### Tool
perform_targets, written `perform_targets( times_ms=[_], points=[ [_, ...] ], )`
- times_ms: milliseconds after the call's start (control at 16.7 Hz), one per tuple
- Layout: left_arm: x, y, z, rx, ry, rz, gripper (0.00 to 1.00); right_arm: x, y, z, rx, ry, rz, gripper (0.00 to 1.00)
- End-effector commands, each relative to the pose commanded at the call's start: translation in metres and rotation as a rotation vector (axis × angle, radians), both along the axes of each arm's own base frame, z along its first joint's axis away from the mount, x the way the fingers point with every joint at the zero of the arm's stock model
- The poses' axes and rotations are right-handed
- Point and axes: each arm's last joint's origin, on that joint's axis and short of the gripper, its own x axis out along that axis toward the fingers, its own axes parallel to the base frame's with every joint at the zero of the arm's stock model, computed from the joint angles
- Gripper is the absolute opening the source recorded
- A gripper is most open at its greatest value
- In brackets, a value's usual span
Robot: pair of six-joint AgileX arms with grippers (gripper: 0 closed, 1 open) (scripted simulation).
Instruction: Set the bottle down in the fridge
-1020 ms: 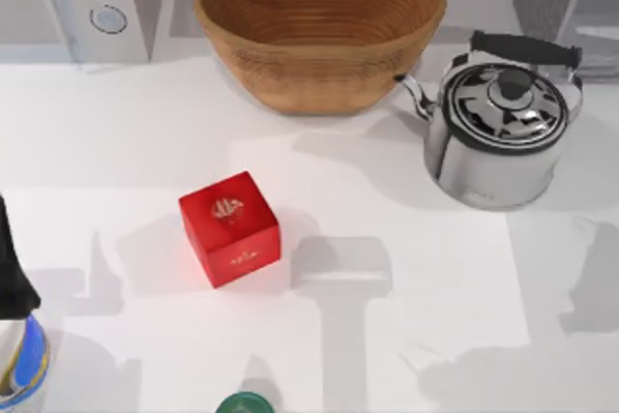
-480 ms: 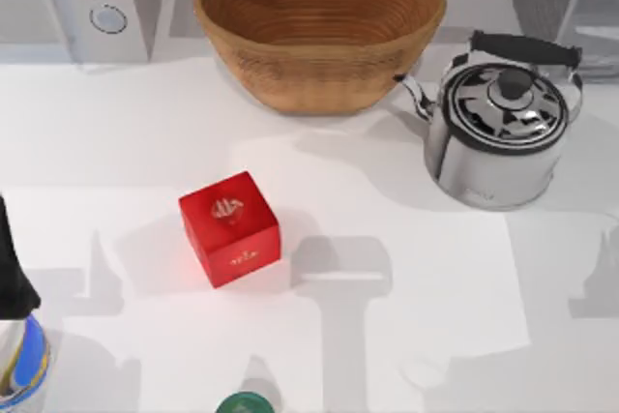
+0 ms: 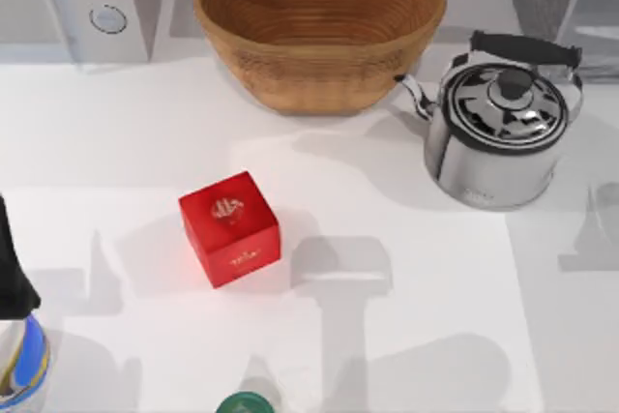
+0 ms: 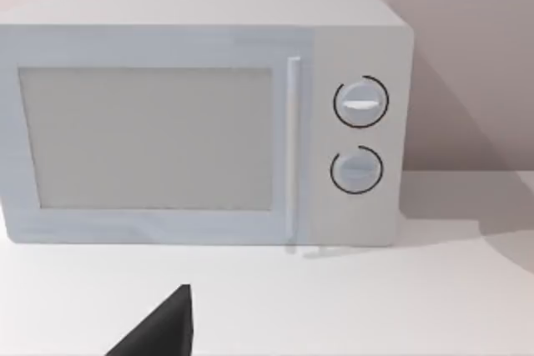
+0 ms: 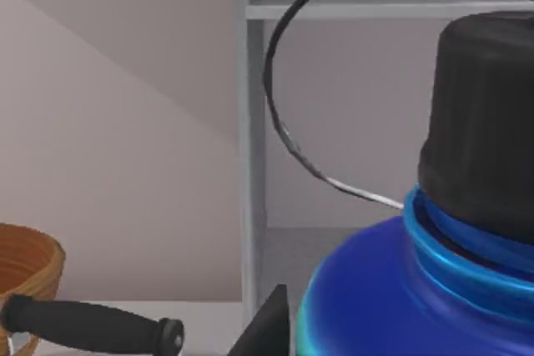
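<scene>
a: where's the bottle?

b: right wrist view, very close up. shiny blue cylindrical bottle (image 5: 392, 289) w/ a black screw cap (image 5: 480, 127) and a thin black wire loop (image 5: 288, 64) arching off the cap. long axis runs roughly upright, cap end up, leaning a bit. behind it stands a pale grey fridge (image 5: 254, 122), open side facing the cam, w/ one shelf (image 5: 342, 10) across the interior high up.

a: is it inside the fridge?

b: can't tell. it sits in front of the opening; depth isn't clear.

a: right gripper?

b: just a dark finger tip (image 5: 267, 331) next to the bottle's body. can't tell how the fingers stand or whether they grip it.

a: left gripper?

b: left wrist view has one dark finger tip (image 4: 158, 331) over the white table (image 4: 375, 306), facing a white microwave w/ two round dials (image 4: 200, 114). finger spread can't be told either.

a: and from above?

b: top view: red cube w/ gold markings (image 3: 230, 228) left of centre, woven wicker basket (image 3: 319, 26) at the back, chrome kettle w/ black handle (image 3: 503, 123) at right. white-and-blue vessel w/ black top (image 3: 17, 336) at the left edge, green-topped round object (image 3: 242, 403) at the bottom edge.
</scene>
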Motion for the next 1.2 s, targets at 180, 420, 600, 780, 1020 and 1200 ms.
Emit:
perform_targets(
  times_ms=[180, 420, 600, 780, 1020, 1200],
  points=[
    [0.000, 0.000, 0.000, 0.000, 0.000, 0.000, 1.00, 0.034, -0.004, 0.030, -0.011, 0.000, 0.014, 0.01],
    [0.000, 0.000, 0.000, 0.000, 0.000, 0.000, 1.00, 0.114, -0.019, 0.032, -0.033, 0.088, 0.023, 0.01],
    [0.000, 0.000, 0.000, 0.000, 0.000, 0.000, 1.00, 0.178, -0.039, 0.003, -0.039, 0.161, 0.020, 0.01],
    [0.000, 0.000, 0.000, 0.000, 0.000, 0.000, 1.00, 0.229, -0.062, -0.039, -0.034, 0.196, 0.009, 0.01],
    [0.000, 0.000, 0.000, 0.000, 0.000, 0.000, 1.00, 0.269, -0.088, -0.081, -0.021, 0.171, -0.010, 0.01],
    [0.000, 0.000, 0.000, 0.000, 0.000, 0.000, 1.00, 0.282, -0.099, -0.095, -0.013, 0.139, -0.019, 0.01]
  ],
)
